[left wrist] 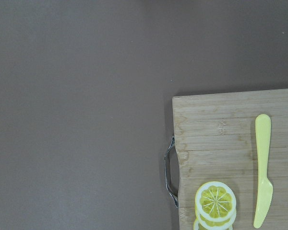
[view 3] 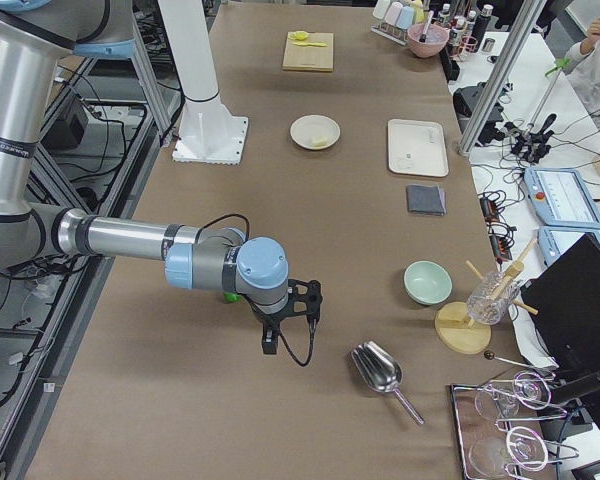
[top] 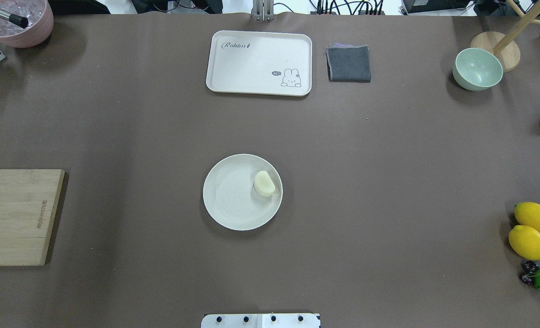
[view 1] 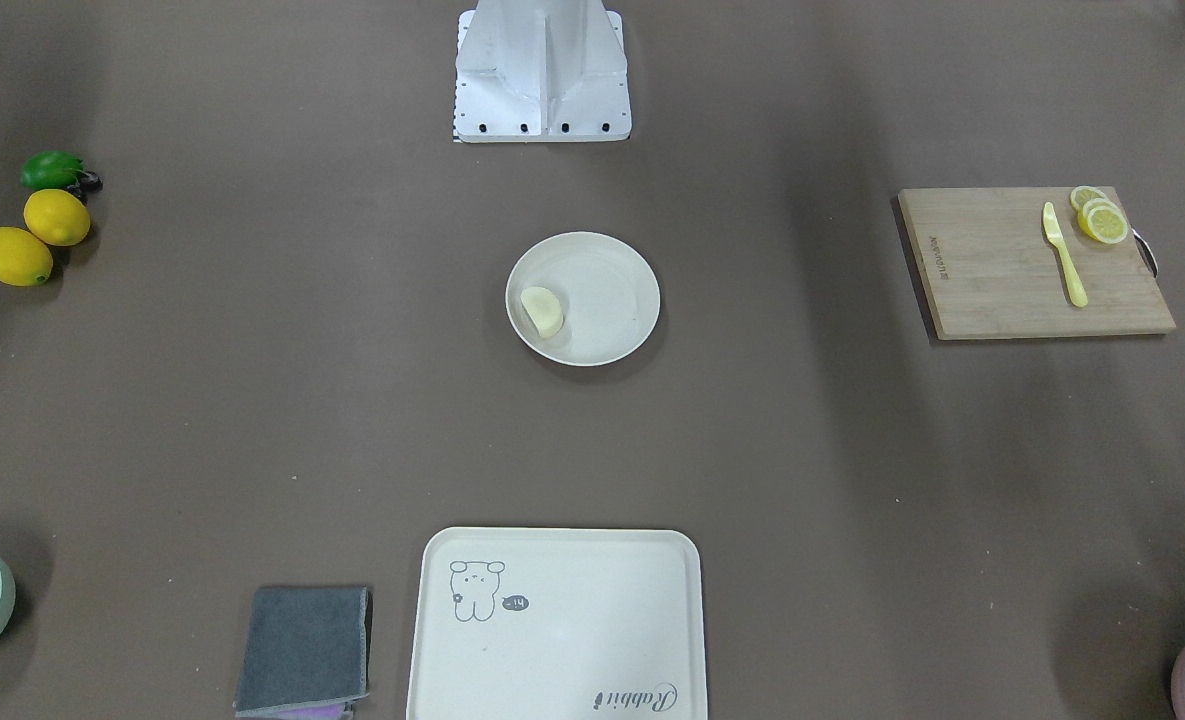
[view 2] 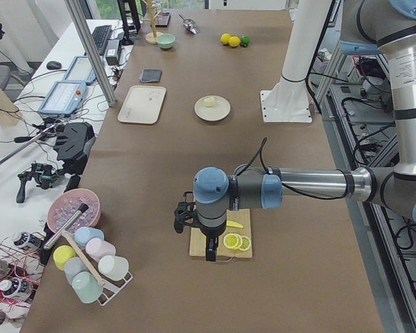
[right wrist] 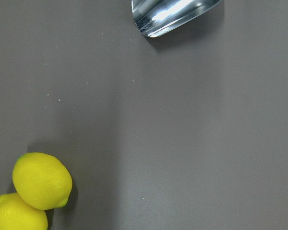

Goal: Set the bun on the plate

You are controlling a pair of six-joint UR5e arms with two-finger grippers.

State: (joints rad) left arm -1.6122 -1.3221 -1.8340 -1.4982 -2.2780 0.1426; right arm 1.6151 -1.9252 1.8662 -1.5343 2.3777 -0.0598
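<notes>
The bun (top: 264, 183), a small pale cream lump, lies inside the round cream-white plate (top: 233, 196) at mid-table, close to the rim on the robot's right side. The front-facing view shows the bun (view 1: 541, 310) in the left part of the plate (view 1: 607, 290). Neither gripper appears in the overhead or front-facing view. My left gripper (view 2: 181, 219) hovers over the cutting board at the table's left end, far from the plate. My right gripper (view 3: 305, 300) hangs near the lemons at the right end. I cannot tell whether either is open or shut.
A cream tray (top: 259, 63) and a grey cloth (top: 349, 64) lie at the far edge. A green bowl (top: 477, 69) and a metal scoop (right wrist: 173, 14) sit far right, lemons (top: 528, 241) near right. The cutting board (view 1: 1032, 262) holds lemon slices (view 1: 1102, 220) and a yellow knife (view 1: 1064, 252).
</notes>
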